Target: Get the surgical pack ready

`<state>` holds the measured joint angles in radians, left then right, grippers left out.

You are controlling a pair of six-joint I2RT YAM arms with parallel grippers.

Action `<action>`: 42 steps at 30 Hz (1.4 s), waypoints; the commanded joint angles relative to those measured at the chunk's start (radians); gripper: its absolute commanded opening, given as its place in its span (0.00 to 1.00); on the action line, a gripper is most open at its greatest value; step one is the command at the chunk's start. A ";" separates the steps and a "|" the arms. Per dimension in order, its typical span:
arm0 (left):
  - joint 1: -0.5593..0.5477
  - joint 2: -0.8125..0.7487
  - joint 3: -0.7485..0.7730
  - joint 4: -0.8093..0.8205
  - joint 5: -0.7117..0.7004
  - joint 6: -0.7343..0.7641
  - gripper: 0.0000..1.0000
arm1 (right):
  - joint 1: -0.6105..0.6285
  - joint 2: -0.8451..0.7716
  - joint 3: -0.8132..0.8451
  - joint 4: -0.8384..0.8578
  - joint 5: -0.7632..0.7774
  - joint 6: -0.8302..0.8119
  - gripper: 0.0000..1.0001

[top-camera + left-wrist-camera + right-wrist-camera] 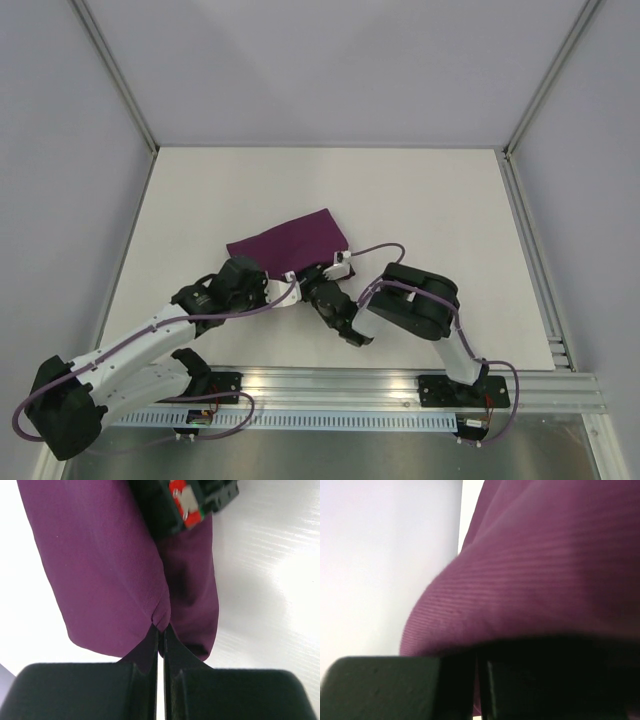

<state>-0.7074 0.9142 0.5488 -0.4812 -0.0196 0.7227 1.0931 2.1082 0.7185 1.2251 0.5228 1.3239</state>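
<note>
The surgical pack's dark-purple cloth [290,240] lies folded into a slanted band on the white table, a little in front of its centre. My left gripper [289,279] is at the cloth's near edge. In the left wrist view it [161,628] is shut, with a small fold of the cloth [105,565] pinched at the fingertips. My right gripper [337,267] sits just to the right, at the near right corner. In the right wrist view it [481,655] is shut under a bulge of cloth [545,570] that drapes over it and hides the tips.
The white table [420,200] spreads out around the cloth. Aluminium frame posts stand along its left side [120,90] and right side [530,230], and a metal rail [400,385] carries both arm bases at the near edge. The right arm's wrist [185,500] shows in the left wrist view.
</note>
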 commanded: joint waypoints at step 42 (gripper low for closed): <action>-0.001 -0.074 0.436 -0.503 0.359 -0.145 0.84 | -0.588 -0.561 0.353 -1.437 -0.820 -0.883 0.89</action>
<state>-0.7071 0.8768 0.9119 -0.9852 0.1707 0.7368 0.5301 1.4479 0.9985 -0.1982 -0.1604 0.5926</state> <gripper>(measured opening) 0.835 0.891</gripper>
